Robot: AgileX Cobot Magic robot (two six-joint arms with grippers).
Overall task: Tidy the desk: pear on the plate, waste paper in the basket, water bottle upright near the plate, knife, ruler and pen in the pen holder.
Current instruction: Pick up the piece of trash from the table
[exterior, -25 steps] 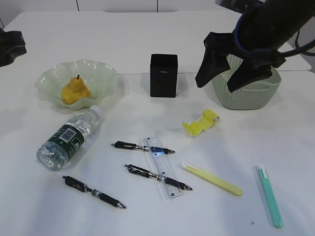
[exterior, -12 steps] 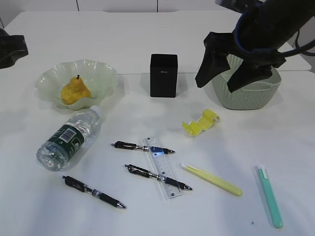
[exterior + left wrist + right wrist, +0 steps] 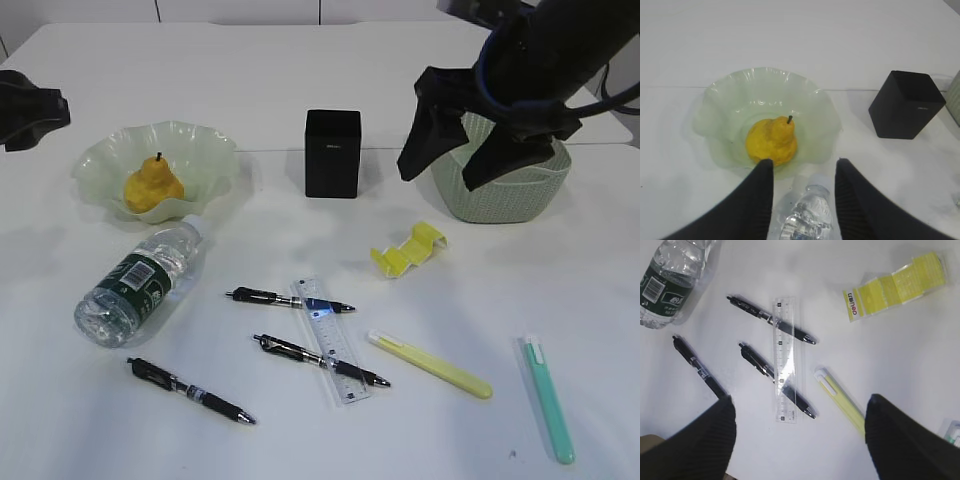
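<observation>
Both arms' fingers (image 3: pixel 762 192) (image 3: pixel 707 432) spread, empty, above the white bench (image 3: pixel 300 80); pear (image 3: pixel 152 187) in plate (image 3: pixel 210 160), bottle (image 3: pixel 140 280) lying.

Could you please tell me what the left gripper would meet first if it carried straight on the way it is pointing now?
Most likely the yellow-orange pear in the plate; the clear plastic water bottle lies below its path. Depth is unclear.

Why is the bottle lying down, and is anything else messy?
The water bottle lies tipped over by the plate. The ruler lies crossed over two pens, and folded yellow paper sits loose on the desk.
</observation>
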